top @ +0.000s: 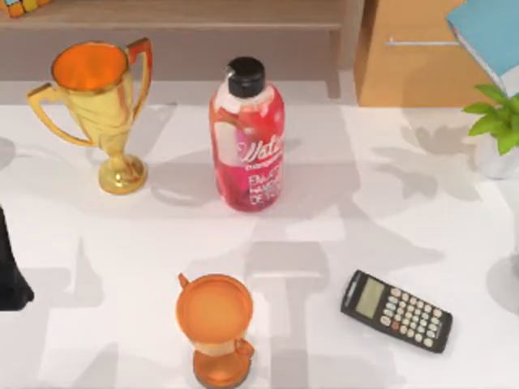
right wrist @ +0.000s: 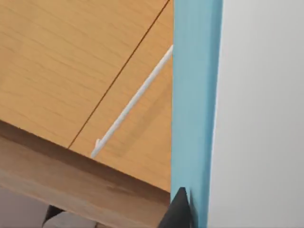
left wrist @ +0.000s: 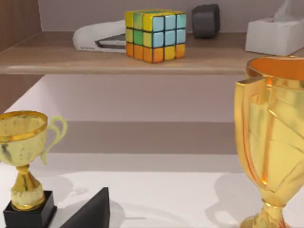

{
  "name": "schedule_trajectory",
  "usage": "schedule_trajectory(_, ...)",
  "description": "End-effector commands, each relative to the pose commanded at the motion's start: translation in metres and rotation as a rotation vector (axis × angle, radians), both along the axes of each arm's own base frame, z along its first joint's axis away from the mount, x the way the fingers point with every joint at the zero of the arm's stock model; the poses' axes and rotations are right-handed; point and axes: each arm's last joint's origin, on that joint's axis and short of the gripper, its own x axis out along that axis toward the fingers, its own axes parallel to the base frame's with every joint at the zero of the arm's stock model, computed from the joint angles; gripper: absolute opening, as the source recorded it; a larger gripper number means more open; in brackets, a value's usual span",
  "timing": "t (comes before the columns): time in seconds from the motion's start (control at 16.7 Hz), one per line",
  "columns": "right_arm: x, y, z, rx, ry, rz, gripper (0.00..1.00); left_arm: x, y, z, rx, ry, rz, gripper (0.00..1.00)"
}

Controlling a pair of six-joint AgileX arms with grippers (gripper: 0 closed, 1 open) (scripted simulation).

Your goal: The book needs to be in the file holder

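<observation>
The wooden cabinet [top: 401, 69] past the table's far right corner is the biggest hazard. The book [top: 489, 31] hangs in the air just beside it. In the right wrist view its blue-teal side [right wrist: 196, 95] runs close along the cabinet front [right wrist: 80, 71] and the white handle [right wrist: 133, 102]. A careless swing could knock the book against either of them and twist it in the grip.

The right gripper [right wrist: 183, 213] seems to be clamped on the book's lower edge. Only one dark finger [right wrist: 176, 209] shows against it, so I judge the hold rather than see it whole. A slim book pinched at one edge may pivot or slide out on a quick move.

The white table [top: 389, 203] is crowded, which makes a low path risky. The red bottle [top: 246, 138] stands tall near the middle of the far edge and would topple easily. The gold trophy [top: 101, 105] stands near the far left corner, well away. The potted plant [top: 496, 121] at the right edge sits right under the book's likely way down. The orange cup [top: 215, 324] and the black calculator [top: 396, 310] lie along the near edge, too low to matter much.

The left arm [top: 11, 271] is parked at the left edge.

As for writing, the bottle's label shows a script word beginning "Wat" (the lines under it are too broken to read). The calculator's keys are too small to read.
</observation>
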Motion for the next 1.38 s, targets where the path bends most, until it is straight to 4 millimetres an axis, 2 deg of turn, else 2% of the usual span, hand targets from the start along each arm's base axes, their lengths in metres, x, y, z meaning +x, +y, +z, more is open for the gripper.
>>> schedule_trajectory(0.3,-0.007,-0.097,-0.038,0.231,0.114,-0.292,0.00,0.000,0.000,0.000,0.000,0.000,0.000,1.00)
schedule_trajectory(0.48,-0.002,-0.138,-0.059,0.363,0.163,-0.380,0.00,0.000,0.000,0.000,0.000,0.000,0.000,1.00)
schedule_trajectory(0.6,0.011,-0.156,-0.070,0.431,0.176,-0.387,0.00,0.000,0.000,0.000,0.000,0.000,0.000,1.00)
schedule_trajectory(0.78,0.037,-0.174,-0.083,0.500,0.181,-0.357,0.00,0.000,0.000,0.000,0.000,0.000,0.000,1.00)
schedule_trajectory(0.96,0.058,-0.181,-0.094,0.535,0.183,-0.322,0.00,0.000,0.000,0.000,0.000,0.000,0.000,1.00)
schedule_trajectory(1.38,0.061,-0.184,-0.097,0.544,0.184,-0.320,0.00,0.000,0.000,0.000,0.000,0.000,0.000,1.00)
